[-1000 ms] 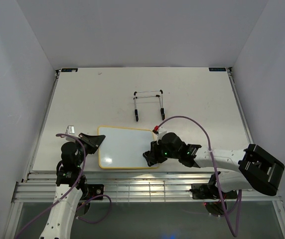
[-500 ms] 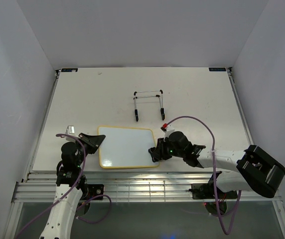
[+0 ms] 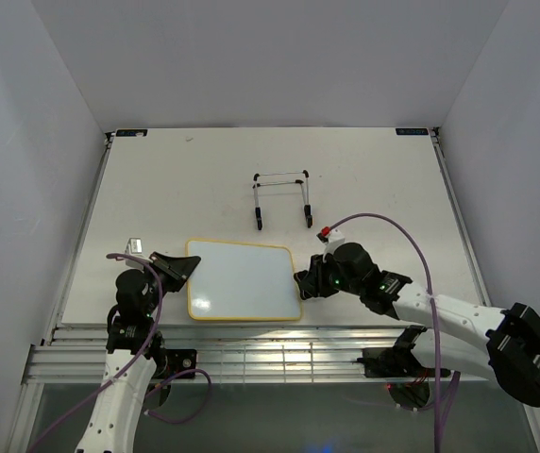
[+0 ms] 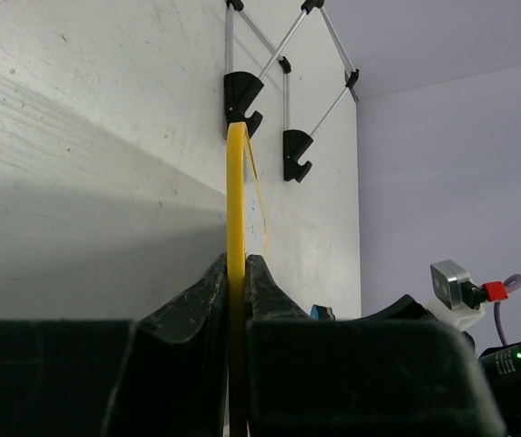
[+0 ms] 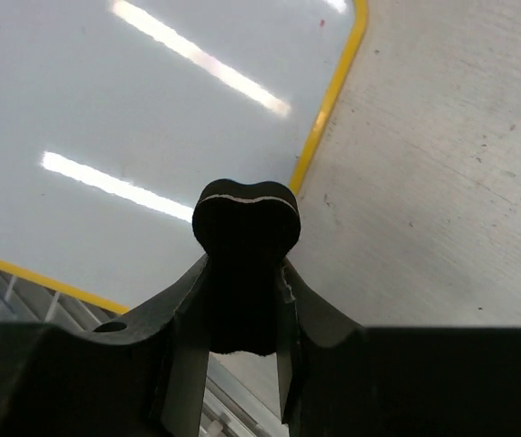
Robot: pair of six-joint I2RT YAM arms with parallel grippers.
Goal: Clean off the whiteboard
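pale walls are closing in a white table (image 3: pixel 374 179), and the whiteboard (image 3: pixel 244 280) is being held up at a tilt over it, stretching out straight ahead of the left gripper (image 3: pixel 177 266) and just to the left of the right gripper (image 3: pixel 306 283). the left gripper is pinching the board's thin yellow frame along its left edge, jaws closed tight on the rim, as the left wrist view is showing. the right gripper is clamping a small black eraser (image 5: pixel 245 218), which is hanging at the board's right edge; whether it is touching the surface cannot be told. beyond both hands a thin wire stand (image 3: pixel 281 196) is sitting well apart. the glossy face is showing only glare streaks and no writing, so the wiping is looking finished or nearly so. the board is seeming light, stiff and slick-faced, likely to skate under sideways rubbing, so gripping the frame edge rather than the face is looking like the sensible hold.
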